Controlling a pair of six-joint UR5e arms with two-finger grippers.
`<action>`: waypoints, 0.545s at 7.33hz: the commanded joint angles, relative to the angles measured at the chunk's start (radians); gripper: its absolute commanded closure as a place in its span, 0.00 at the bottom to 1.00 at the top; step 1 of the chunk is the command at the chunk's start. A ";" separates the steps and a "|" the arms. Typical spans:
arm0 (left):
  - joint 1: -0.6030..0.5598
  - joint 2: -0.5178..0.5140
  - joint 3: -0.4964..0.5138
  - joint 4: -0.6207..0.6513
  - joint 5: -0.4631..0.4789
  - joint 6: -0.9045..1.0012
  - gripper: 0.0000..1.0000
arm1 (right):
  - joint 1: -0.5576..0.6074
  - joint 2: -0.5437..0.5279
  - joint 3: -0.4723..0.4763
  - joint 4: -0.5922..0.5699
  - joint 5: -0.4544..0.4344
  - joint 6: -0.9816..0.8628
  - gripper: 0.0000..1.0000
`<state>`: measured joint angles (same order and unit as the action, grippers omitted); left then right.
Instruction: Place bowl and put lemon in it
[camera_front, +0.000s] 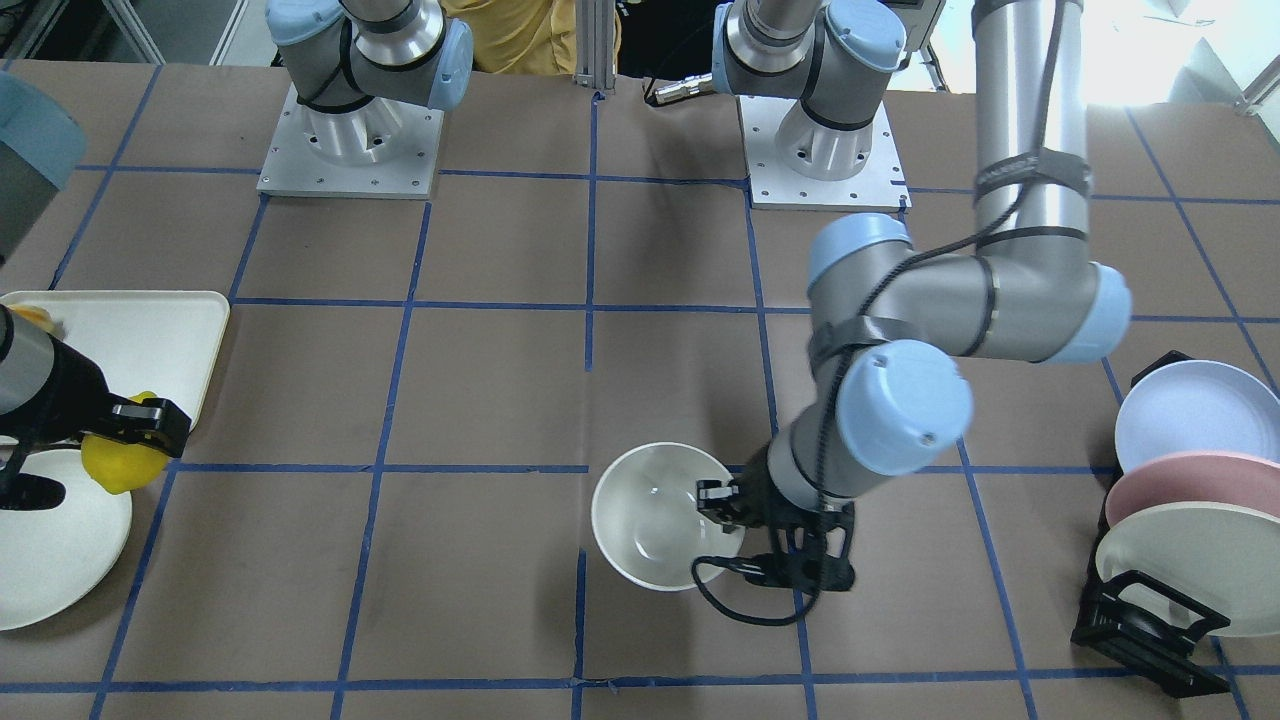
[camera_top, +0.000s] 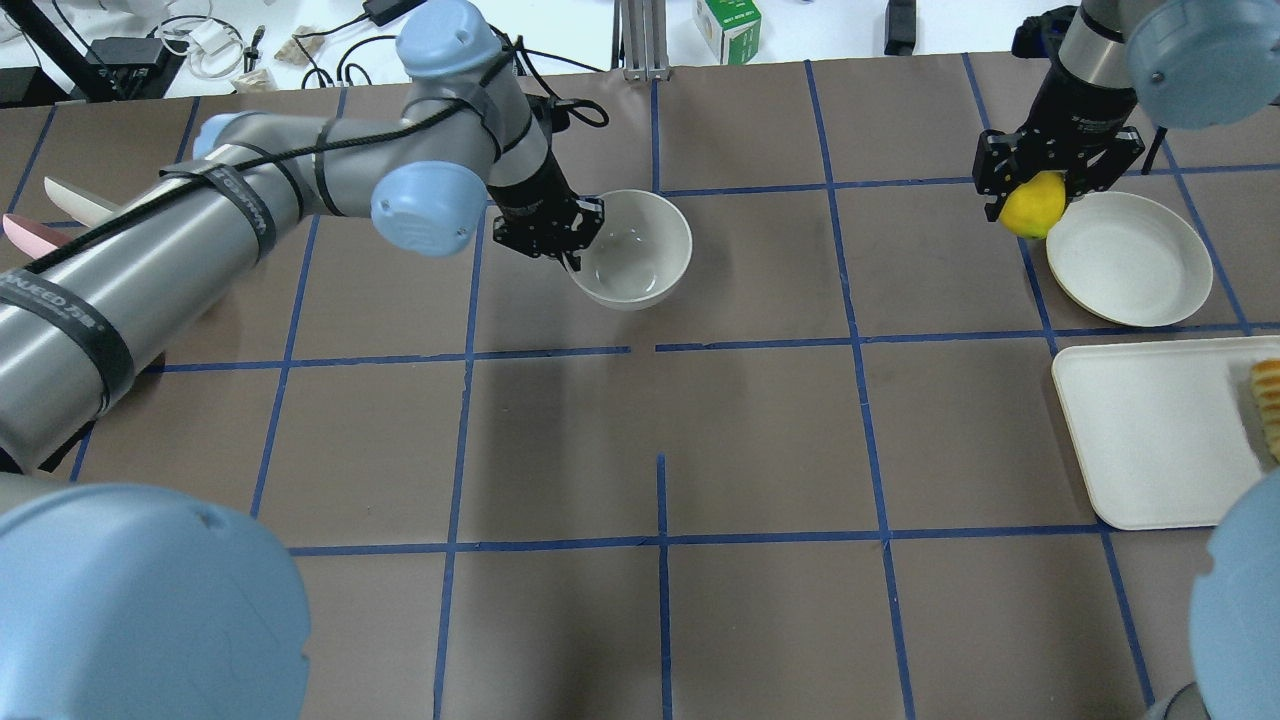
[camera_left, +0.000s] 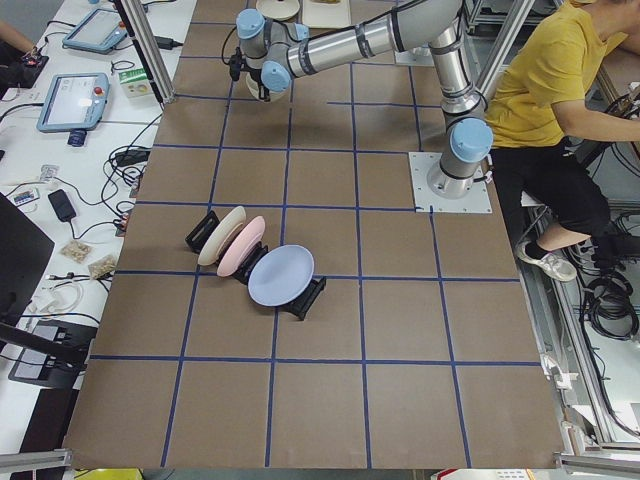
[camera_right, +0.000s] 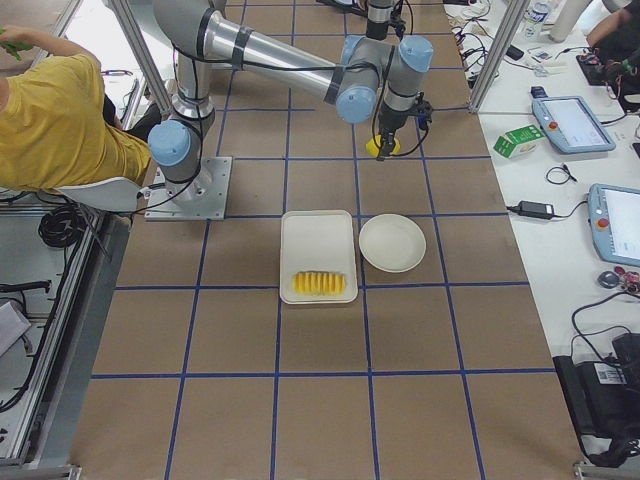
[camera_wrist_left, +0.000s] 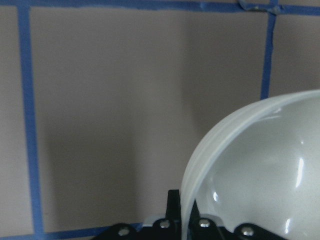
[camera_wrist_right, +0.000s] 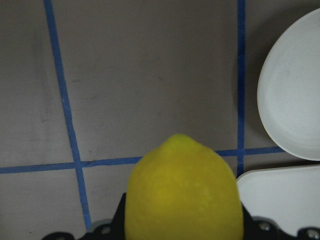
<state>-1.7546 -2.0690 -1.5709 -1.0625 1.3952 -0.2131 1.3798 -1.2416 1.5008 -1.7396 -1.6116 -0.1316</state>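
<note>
The off-white bowl (camera_top: 640, 255) is held upright above the table near its middle, on the far side from my base; it also shows in the front view (camera_front: 650, 520). My left gripper (camera_top: 568, 238) is shut on the bowl's rim, one finger inside and one outside; the left wrist view shows the rim (camera_wrist_left: 220, 150) between the fingers. My right gripper (camera_top: 1034, 200) is shut on the yellow lemon (camera_top: 1034, 208) and holds it above the table just beside the flat plate. The lemon fills the bottom of the right wrist view (camera_wrist_right: 182, 195).
A flat cream plate (camera_top: 1130, 260) lies at the right, with a white tray (camera_top: 1150, 440) nearer my base holding ridged sliced food (camera_top: 1266, 400). A black rack of pastel plates (camera_front: 1190, 520) stands at the table's left end.
</note>
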 joint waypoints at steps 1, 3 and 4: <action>-0.040 0.026 -0.105 0.061 0.002 -0.057 1.00 | 0.135 0.005 -0.001 -0.014 0.006 0.093 1.00; -0.040 0.029 -0.118 0.065 0.004 -0.057 1.00 | 0.203 0.016 -0.001 -0.017 0.013 0.144 1.00; -0.040 0.021 -0.118 0.064 0.010 -0.052 0.37 | 0.220 0.022 -0.001 -0.032 0.074 0.147 1.00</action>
<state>-1.7939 -2.0450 -1.6845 -0.9984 1.4000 -0.2681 1.5692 -1.2264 1.4999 -1.7594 -1.5857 0.0016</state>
